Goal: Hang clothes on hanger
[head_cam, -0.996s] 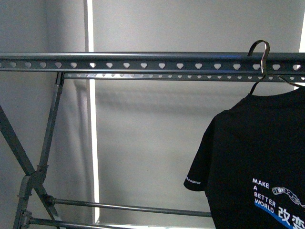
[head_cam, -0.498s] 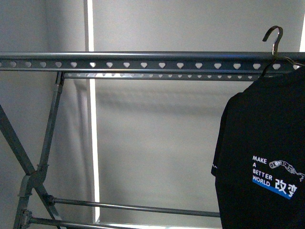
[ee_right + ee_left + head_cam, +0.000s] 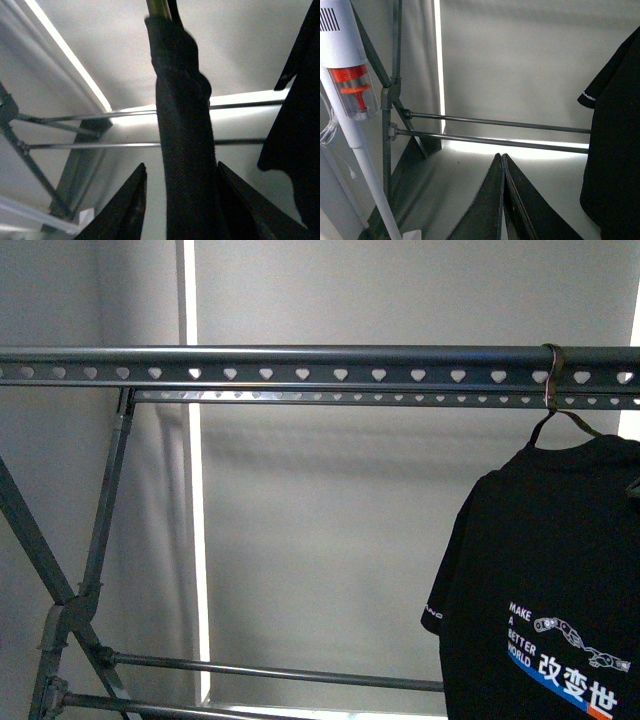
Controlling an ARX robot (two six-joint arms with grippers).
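Observation:
The black T-shirt (image 3: 560,570) with white "MAKE A" text and blue-and-orange characters hangs at the right of the front view on a thin wire hook (image 3: 551,375) that sits over the dark-grey rack's top rail (image 3: 300,370) with heart-shaped holes. Only a tip of my right gripper shows in the front view, at the right edge. My left gripper (image 3: 501,156) is shut and empty, pointing at the rack's lower bars (image 3: 495,132); the shirt's sleeve (image 3: 615,145) is beside it. My right gripper (image 3: 181,167) is open, its jaws standing either side of a shirt-covered bar (image 3: 182,150) without gripping it.
The rack's crossed legs (image 3: 70,580) stand at the left, with low cross bars (image 3: 270,675). A white stick vacuum with an orange part (image 3: 350,90) leans by the rack's leg. A grey wall with a bright vertical strip (image 3: 190,300) is behind.
The hook rose above the top rail, then came down onto it. The shirt shifted right and then swung back left and now hangs lower from the rail.

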